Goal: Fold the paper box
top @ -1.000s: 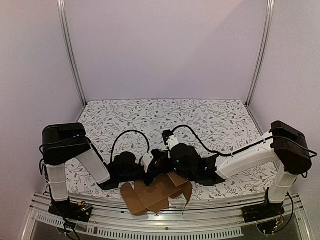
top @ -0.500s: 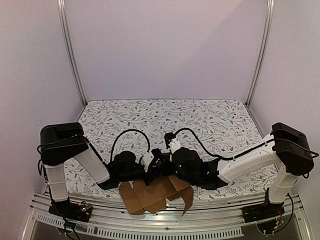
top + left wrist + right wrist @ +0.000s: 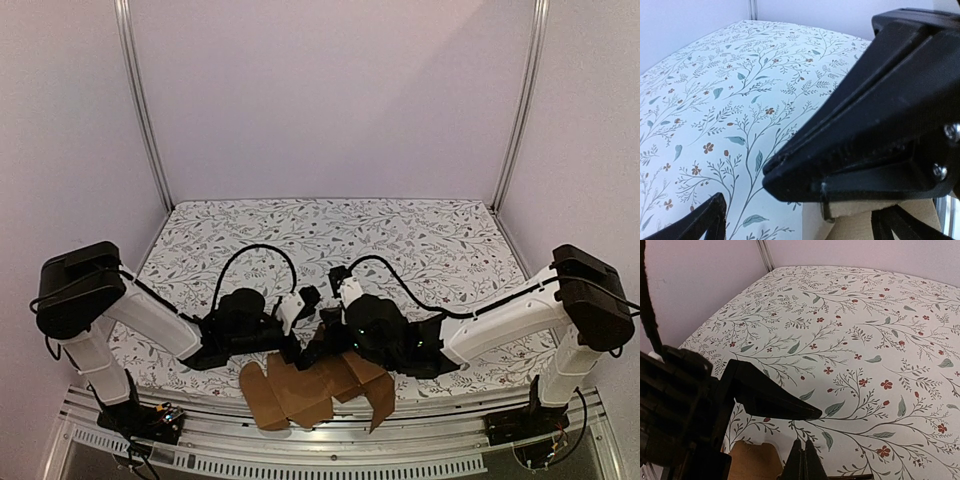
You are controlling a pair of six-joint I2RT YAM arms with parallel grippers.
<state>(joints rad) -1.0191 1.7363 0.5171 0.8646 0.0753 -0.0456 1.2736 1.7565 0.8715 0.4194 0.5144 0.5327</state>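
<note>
Paper box (image 3: 305, 392) is laid flat at the near edge of the table (image 3: 400, 240), just in front of both claws. Left gripper (image 3: 303, 307) is spread open by its far edge. Right gripper (image 3: 322, 350) is clenched there; whether it grasps the sheet cannot be told. The sheet is plain brown, die-cut, with irregular flaps.

Paper box (image 3: 300, 395), lower centre: plain brown. Tablecloth (image 3: 420, 235): white w/ grey-green leaf sprigs, small red flowers.

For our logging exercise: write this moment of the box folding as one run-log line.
paper box: unfolded sheet at table near edge | left gripper: open | right gripper: shut, at sheet's far edge
</note>
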